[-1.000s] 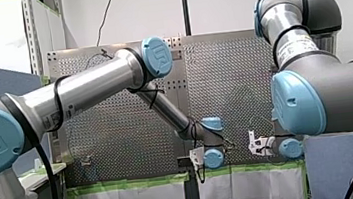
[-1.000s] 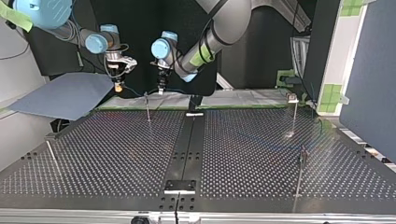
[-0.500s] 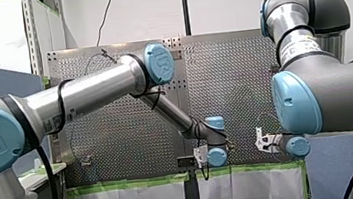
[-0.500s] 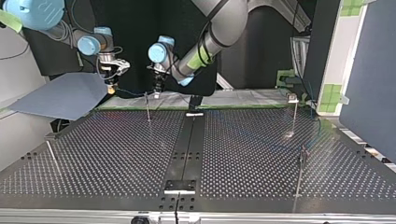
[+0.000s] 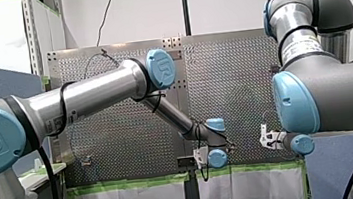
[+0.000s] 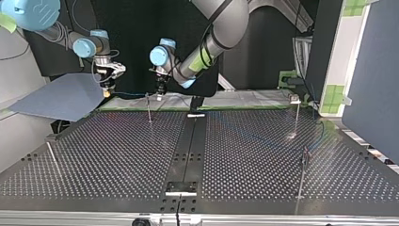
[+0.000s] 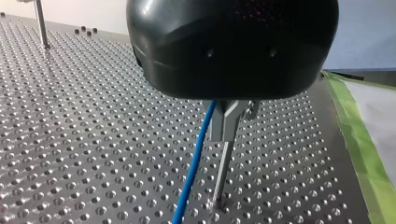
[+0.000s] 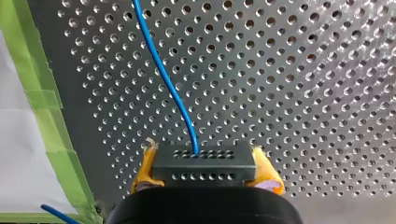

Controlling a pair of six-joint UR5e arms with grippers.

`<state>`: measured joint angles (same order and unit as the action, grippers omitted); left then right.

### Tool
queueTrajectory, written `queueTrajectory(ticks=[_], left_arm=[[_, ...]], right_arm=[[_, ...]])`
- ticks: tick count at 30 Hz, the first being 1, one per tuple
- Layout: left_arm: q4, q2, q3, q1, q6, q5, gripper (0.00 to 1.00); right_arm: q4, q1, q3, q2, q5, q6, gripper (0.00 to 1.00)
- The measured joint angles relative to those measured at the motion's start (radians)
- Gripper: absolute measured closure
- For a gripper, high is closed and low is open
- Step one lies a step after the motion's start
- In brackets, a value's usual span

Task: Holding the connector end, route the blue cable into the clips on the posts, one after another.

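Currently, at the first post (image 6: 148,108): your right tool (image 8: 205,170) clenched on the connector (image 8: 204,161), blue cable (image 8: 163,79) trailing. Grip of your left tool (image 6: 161,95): cannot tell. Next, probably: seat the cable atop that post.

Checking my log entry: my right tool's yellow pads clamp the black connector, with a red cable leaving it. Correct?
No, the cable is blue, not red. The right wrist view shows it leaving the black connector, clamped by the yellow pads of my right tool.
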<state>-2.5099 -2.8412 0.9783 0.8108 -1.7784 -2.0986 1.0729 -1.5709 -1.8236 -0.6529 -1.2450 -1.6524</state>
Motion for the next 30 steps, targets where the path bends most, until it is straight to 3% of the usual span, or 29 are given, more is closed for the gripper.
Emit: queueTrajectory(ticks=[8, 15, 23, 27, 30], left_arm=[[0.01, 0.0, 0.0, -0.004, 0.016, 0.004, 1.0], [-0.002, -0.025, 0.0, 0.015, 0.048, 0.004, 1.0], [-0.009, -0.073, 0.0, 0.028, 0.051, 0.009, 1.0], [-0.021, -0.076, 0.0, 0.03, 0.052, 0.004, 1.0], [-0.033, -0.075, 0.0, 0.034, 0.055, -0.013, 1.0]], right_arm=[[-0.003, 0.001, 0.016, 0.0, 0.015, 0.002, 1.0], [-0.029, -0.004, 0.018, 0.001, 0.015, 0.025, 1.0], [-0.03, 0.0, 0.018, 0.02, 0.014, 0.037, 1.0], [-0.038, -0.001, 0.018, 0.03, 0.013, 0.058, 1.0], [-0.059, 0.0, 0.018, 0.031, 0.002, 0.084, 1.0]])
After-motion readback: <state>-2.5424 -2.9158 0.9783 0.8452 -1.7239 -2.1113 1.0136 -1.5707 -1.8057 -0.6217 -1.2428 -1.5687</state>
